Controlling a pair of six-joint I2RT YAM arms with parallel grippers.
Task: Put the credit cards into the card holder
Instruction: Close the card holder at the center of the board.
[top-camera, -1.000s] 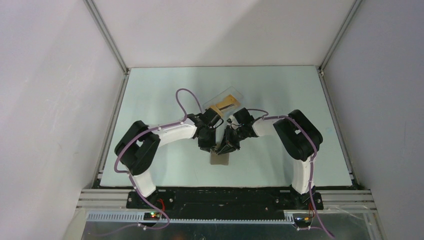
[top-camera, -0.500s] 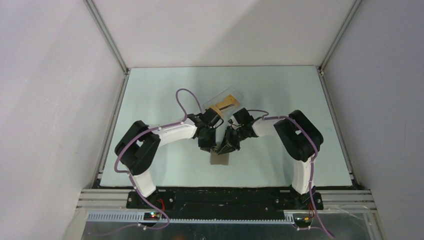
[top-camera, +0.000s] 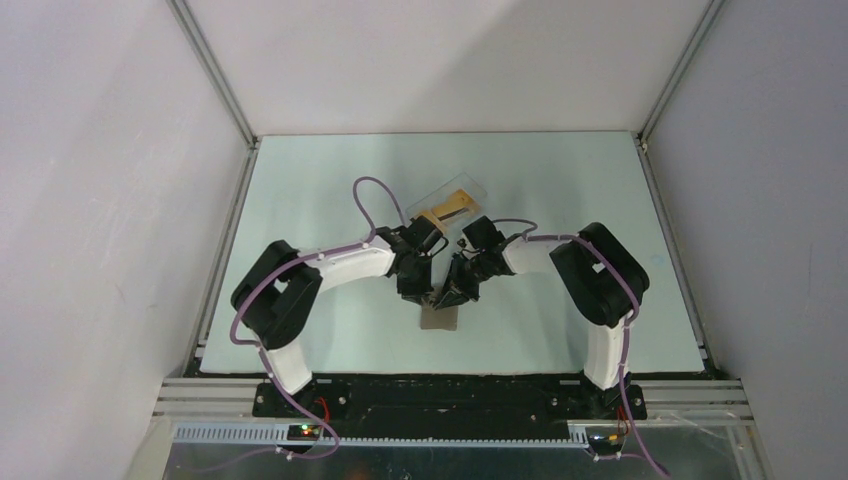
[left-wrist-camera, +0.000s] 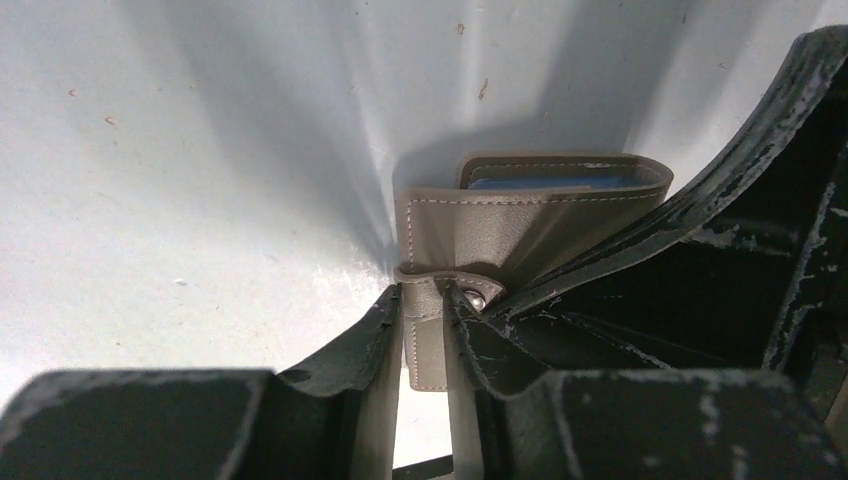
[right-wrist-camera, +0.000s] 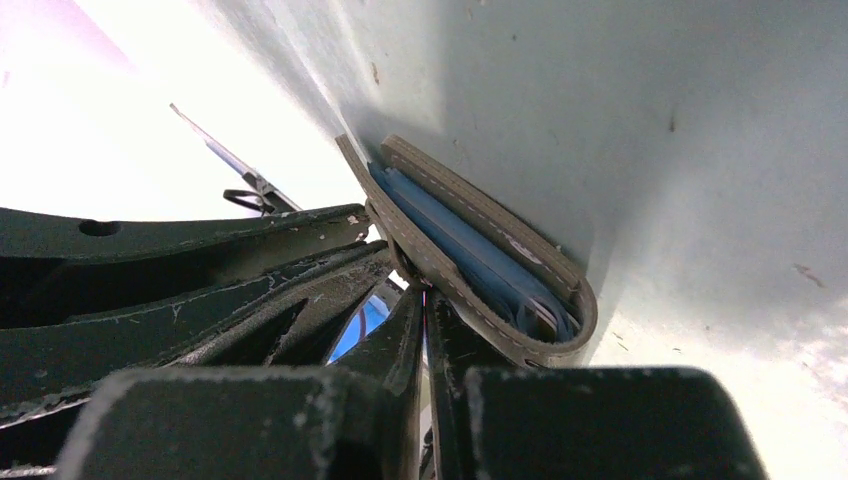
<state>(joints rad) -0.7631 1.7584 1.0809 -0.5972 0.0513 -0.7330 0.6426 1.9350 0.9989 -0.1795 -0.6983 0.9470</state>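
Observation:
The grey-taupe card holder (top-camera: 440, 319) lies on the table between the arms, partly folded. In the left wrist view (left-wrist-camera: 530, 215) and the right wrist view (right-wrist-camera: 480, 255) its blue lining shows. My left gripper (top-camera: 424, 293) is slightly open over the holder's strap tab (left-wrist-camera: 426, 330), its tips (left-wrist-camera: 425, 300) at the snap. My right gripper (top-camera: 452, 294) meets it from the right. Its fingers are pressed together at the holder's cover edge (right-wrist-camera: 425, 300). Orange-gold credit cards (top-camera: 455, 205) lie in a clear plastic box behind the grippers.
The clear plastic box (top-camera: 440, 200) sits tilted at the table's middle back, just behind both wrists. Metal frame posts (top-camera: 215, 75) and white walls enclose the light green table (top-camera: 320, 180).

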